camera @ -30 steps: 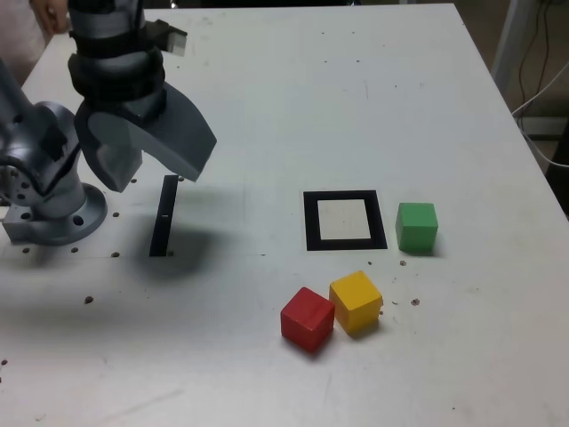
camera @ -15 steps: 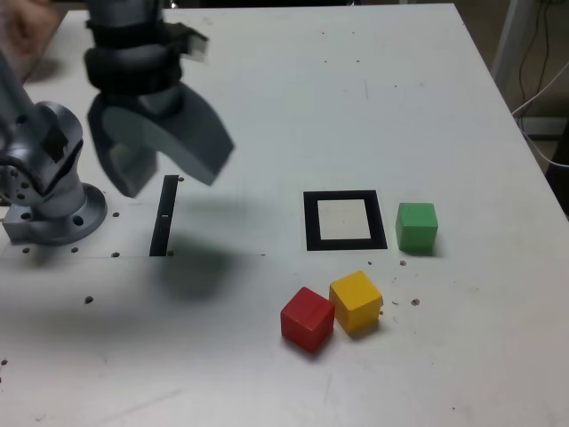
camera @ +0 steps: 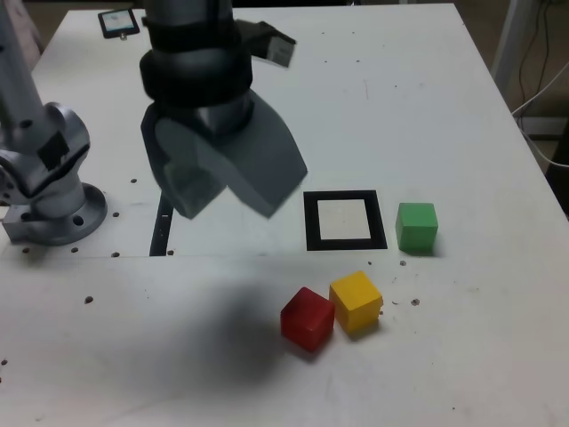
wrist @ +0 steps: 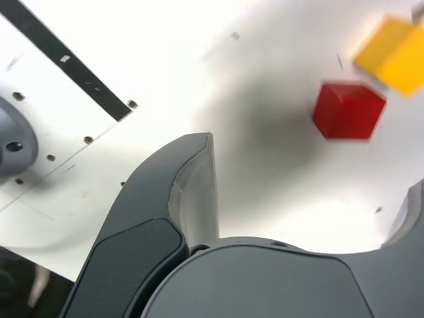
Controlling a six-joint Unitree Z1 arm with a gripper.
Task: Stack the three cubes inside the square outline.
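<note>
Overhead, pincer [camera: 233,197] wide open, empty, red cube [camera: 308,318] apart on its exterior-view right, below

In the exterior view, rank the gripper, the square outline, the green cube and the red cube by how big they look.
1. Gripper, though it is raised, nearer the camera.
2. Square outline.
3. Red cube.
4. Green cube.

A white worktop [camera: 427,107] carries a red cube [camera: 308,318] touching a yellow cube [camera: 356,302], a green cube [camera: 416,226] just beside the black square outline [camera: 344,221], a thin black strip [camera: 161,224], the arm's grey base [camera: 53,213] and a small dark device [camera: 118,21].
</note>
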